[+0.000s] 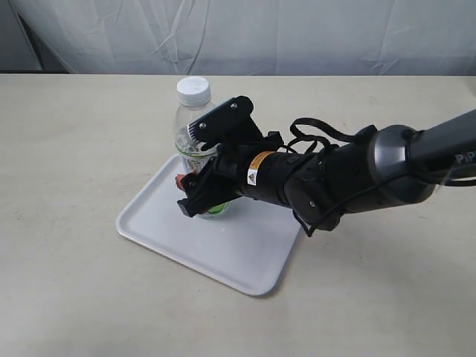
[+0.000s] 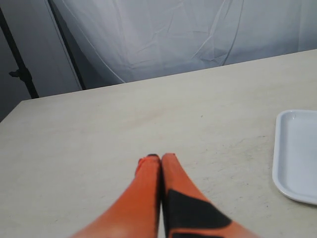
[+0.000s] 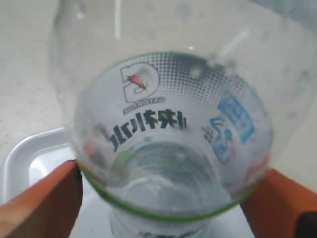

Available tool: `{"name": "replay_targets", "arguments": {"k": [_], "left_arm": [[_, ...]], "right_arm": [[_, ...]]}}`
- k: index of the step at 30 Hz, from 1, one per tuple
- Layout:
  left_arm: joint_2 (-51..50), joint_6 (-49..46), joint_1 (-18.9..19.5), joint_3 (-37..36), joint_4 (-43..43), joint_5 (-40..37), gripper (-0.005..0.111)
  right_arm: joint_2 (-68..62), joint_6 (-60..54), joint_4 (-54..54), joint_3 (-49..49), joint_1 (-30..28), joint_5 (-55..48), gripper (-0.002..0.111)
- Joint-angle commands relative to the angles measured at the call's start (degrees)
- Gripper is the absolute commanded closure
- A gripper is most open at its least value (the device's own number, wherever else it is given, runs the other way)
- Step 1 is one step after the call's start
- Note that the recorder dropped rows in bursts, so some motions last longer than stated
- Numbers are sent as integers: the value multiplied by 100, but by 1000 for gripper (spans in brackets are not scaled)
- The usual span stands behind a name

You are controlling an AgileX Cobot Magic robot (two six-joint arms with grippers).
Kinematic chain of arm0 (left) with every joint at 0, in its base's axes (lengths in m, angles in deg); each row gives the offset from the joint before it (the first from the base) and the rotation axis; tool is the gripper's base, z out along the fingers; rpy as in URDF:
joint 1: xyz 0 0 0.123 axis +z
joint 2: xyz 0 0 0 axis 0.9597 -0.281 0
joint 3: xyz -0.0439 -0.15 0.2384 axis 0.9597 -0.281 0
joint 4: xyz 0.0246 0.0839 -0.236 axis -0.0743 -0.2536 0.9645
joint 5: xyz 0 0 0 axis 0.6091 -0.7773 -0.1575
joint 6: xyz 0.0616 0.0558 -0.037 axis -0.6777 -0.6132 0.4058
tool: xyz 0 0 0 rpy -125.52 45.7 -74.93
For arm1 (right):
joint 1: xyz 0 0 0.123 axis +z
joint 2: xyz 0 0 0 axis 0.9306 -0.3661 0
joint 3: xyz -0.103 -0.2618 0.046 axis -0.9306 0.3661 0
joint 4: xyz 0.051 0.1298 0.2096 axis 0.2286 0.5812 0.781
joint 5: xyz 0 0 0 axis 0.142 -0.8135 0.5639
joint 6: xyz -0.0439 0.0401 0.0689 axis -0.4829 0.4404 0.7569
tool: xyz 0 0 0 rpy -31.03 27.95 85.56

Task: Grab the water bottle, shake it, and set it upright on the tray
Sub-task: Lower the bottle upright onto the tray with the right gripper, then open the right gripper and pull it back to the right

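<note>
The water bottle (image 1: 190,126) stands upright on the white tray (image 1: 223,249), its white cap on top, near the tray's middle. My right gripper (image 1: 199,196) reaches in from the right and is shut on the bottle's lower half. In the right wrist view the clear bottle (image 3: 168,119) with its label fills the frame between the two orange fingers (image 3: 44,203), which press its sides, with the tray (image 3: 29,166) beneath. My left gripper (image 2: 161,157) is shut with nothing in it, over bare table, with the tray's edge (image 2: 297,153) off to one side.
The beige table (image 1: 74,134) carries only the tray and bottle. A white curtain (image 1: 297,30) hangs behind the far edge. The right arm's dark body (image 1: 349,178) lies low over the tray's right corner.
</note>
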Motion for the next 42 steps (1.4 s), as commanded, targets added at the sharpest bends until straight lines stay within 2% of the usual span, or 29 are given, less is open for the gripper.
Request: {"name": "replay_targets", "arguments": {"k": [1, 17, 19, 21, 24, 31, 36, 40, 42], "left_arm": [[26, -9, -2, -21, 3, 54, 106], [26, 5, -2, -21, 3, 54, 106], [26, 5, -2, -21, 3, 54, 106], [26, 5, -2, -21, 3, 54, 106], [26, 5, -2, -21, 3, 54, 106], [26, 5, -2, -21, 3, 54, 106], [26, 5, -2, -21, 3, 54, 106], [26, 5, -2, -21, 3, 54, 106], [26, 5, -2, -21, 3, 54, 106]], "right_arm": [[158, -1, 7, -16, -21, -281, 28], [542, -1, -1, -16, -21, -1515, 30], [661, -1, -1, -16, -21, -1739, 43], [799, -1, -1, -16, -21, -2032, 63], [1095, 40, 49, -16, -21, -2876, 108], [1992, 153, 588, -1, -21, -4839, 105], [3678, 301, 1213, 645, -21, -5419, 105], [4730, 301, 1834, 755, -21, -7153, 105], [5120, 264, 1518, 721, -21, -7450, 105]]}}
